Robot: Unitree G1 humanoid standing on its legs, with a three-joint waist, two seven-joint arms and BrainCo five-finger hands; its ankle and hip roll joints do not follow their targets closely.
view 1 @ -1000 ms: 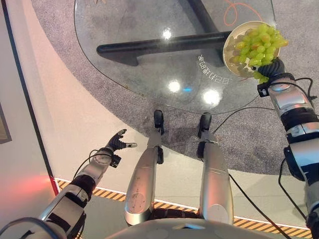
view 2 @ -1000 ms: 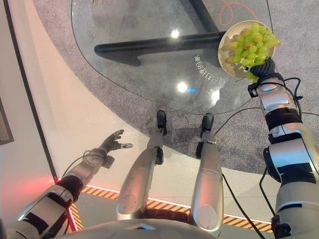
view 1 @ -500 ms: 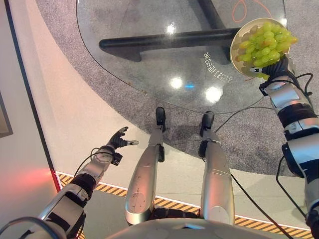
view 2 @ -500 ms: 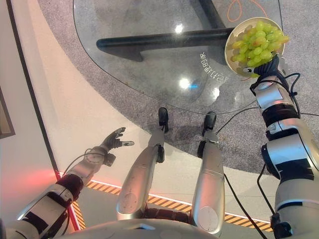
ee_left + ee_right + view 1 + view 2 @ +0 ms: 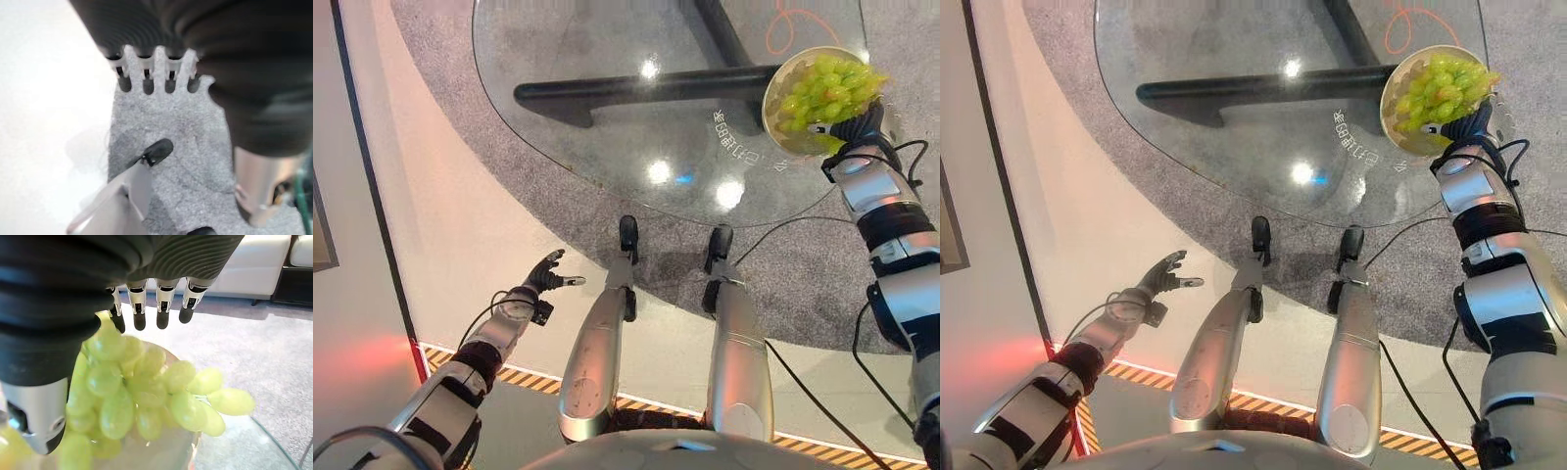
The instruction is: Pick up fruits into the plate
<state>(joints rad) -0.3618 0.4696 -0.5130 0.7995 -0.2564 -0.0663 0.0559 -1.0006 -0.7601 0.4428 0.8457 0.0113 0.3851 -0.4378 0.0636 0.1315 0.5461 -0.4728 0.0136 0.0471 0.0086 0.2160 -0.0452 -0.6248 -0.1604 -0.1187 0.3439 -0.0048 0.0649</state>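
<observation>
A bunch of green grapes (image 5: 824,88) sits over a round pale plate (image 5: 771,116) at the right edge of the glass table (image 5: 607,147). A few grapes stick out past the plate's right rim. My right hand (image 5: 860,125) is at the near side of the bunch. In the right wrist view its thumb (image 5: 39,416) is spread open beside the grapes (image 5: 146,391) and its fingers (image 5: 139,318) reach over the top of them. My left hand (image 5: 545,279) hangs low at the left, away from the table, fingers open and holding nothing.
The table has a dark T-shaped base (image 5: 636,88) under the glass and stands on grey carpet (image 5: 803,264). An orange line is drawn on the glass beyond the plate. A white sofa (image 5: 254,264) stands further off.
The camera has shifted slightly. My right hand has carried the grapes further in over the plate, so fewer of them hang past its near rim. The left hand has stayed still.
</observation>
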